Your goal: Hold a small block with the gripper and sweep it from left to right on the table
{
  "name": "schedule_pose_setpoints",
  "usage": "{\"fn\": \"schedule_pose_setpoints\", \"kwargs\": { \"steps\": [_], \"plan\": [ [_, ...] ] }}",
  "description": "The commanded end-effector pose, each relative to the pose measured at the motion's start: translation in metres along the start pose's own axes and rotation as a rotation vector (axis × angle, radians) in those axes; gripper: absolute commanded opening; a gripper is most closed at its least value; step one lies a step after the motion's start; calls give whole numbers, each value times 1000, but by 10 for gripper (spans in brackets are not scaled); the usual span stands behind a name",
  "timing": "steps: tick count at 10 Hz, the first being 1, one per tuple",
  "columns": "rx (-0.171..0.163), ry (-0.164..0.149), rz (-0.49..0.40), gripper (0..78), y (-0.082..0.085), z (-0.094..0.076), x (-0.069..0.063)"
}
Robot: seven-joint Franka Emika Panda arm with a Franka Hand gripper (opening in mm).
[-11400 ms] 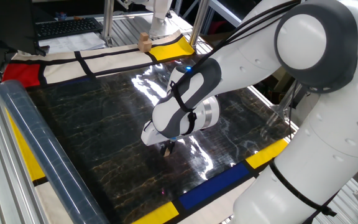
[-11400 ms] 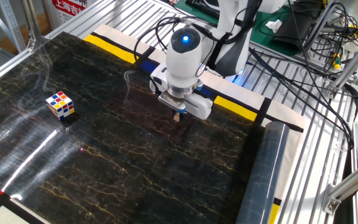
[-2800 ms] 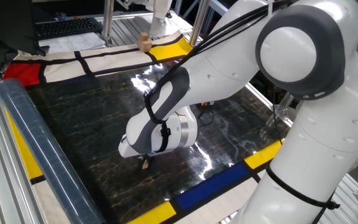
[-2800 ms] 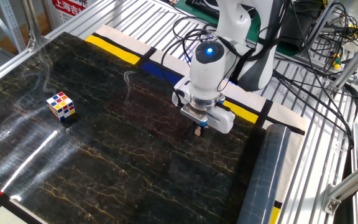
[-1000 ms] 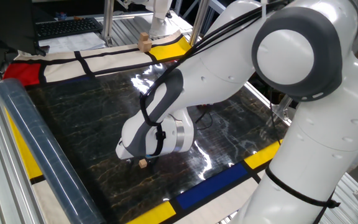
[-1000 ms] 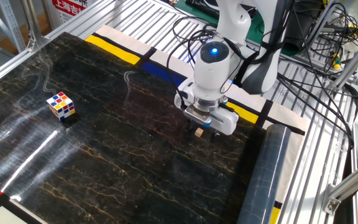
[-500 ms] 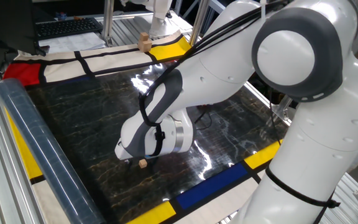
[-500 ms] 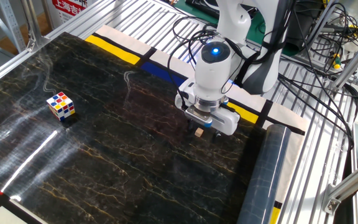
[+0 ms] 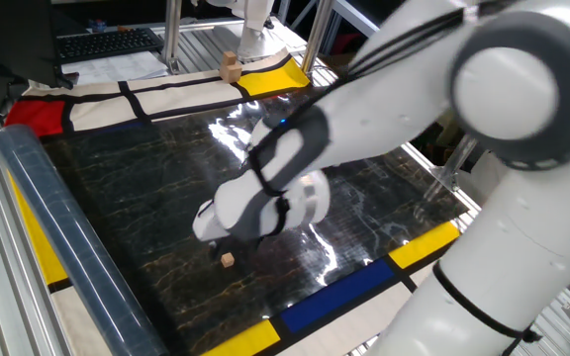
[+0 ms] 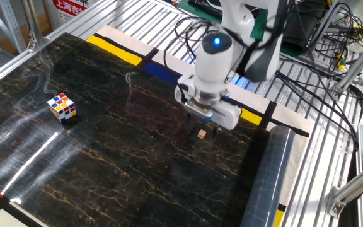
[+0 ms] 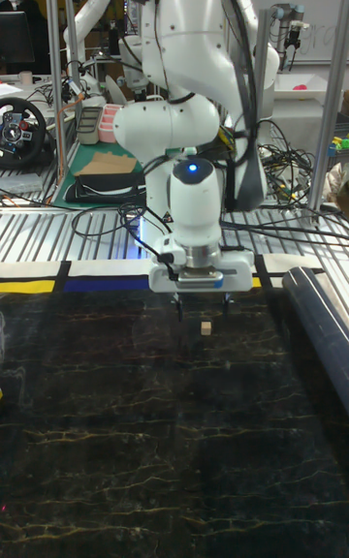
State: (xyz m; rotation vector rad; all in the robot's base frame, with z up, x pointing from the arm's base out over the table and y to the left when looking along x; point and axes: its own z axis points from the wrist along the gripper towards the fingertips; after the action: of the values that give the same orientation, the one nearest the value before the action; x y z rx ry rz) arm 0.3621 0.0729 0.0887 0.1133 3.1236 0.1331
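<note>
The small block (image 9: pixel 227 259) (image 10: pixel 201 133) (image 11: pixel 206 326), a tiny tan cube, lies by itself on the black marble table (image 9: pixel 137 198) (image 10: pixel 106 164) (image 11: pixel 136 422), near the side with the blue and yellow panels. The gripper (image 9: pixel 229 241) (image 10: pixel 203 125) (image 11: pixel 204 305) hangs just above it, open. In the tall fixed view its two dark fingers stand wide apart, with the block below the gap and untouched. The arm is motion-blurred in one fixed view.
A multicoloured puzzle cube (image 10: pixel 62 106) sits far across the table. A larger tan wooden block (image 9: pixel 230 66) stands on the white border panel. A long dark roll (image 9: pixel 67 237) (image 10: pixel 266 183) (image 11: pixel 320 316) lies along one table edge, close to the small block.
Earlier the gripper slid the block across the table toward the roll. Since half a second ago it has lifted off the block, which stays where it was.
</note>
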Motion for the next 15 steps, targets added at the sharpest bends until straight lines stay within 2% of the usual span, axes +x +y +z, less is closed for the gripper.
{"fn": "schedule_pose_setpoints", "kwargs": {
  "steps": [1,4,6,7,8,11,13,15],
  "plan": [
    [59,-16,33,774,-33,-90,-5],
    [67,-15,19,774,-38,-86,-13],
    [66,-14,-12,774,-57,-74,-36],
    [65,-14,-21,774,-63,-71,-42],
    [62,-10,-55,774,-80,-60,-56],
    [61,-12,-95,774,-110,-44,-75],
    [65,-11,-87,774,-118,-45,-75],
    [66,-11,-75,774,-130,-54,-72]
  ]
}}
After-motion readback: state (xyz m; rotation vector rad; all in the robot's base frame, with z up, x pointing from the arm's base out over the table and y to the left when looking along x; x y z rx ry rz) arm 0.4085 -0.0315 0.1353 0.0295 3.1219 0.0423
